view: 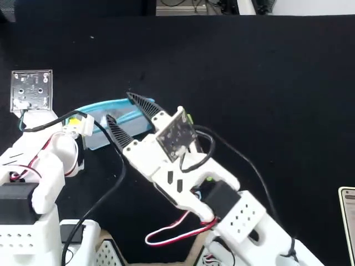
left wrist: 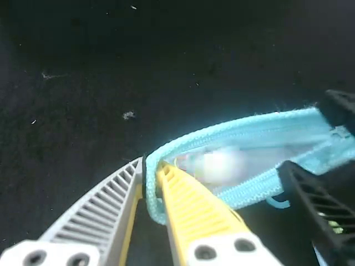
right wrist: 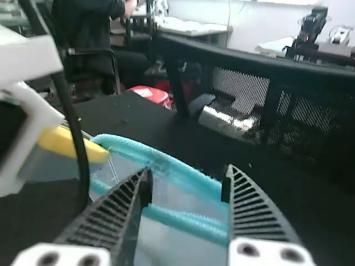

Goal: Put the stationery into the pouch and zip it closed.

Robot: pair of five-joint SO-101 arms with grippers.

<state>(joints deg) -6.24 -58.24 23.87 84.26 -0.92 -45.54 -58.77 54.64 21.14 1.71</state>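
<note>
Pinched one end of the turquoise pouch held up above the table with the left gripper; straddled it with the right gripper, spread wide. Probably risked yanking it from that pinch if tugged crookedly.

High view: pouch was half hidden, with the right gripper over one end and the left arm over the other. The left gripper was buried under its own arm there, bar a yellow sliver. Left wrist view: pouch ran off the frame edge. The whitish shape inside was too blurred to identify. Zip slider position couldn't be told. Right wrist view: part of the pouch was cut off at the frame edge. Pale flat object was clipped by the high view's right edge.
</note>
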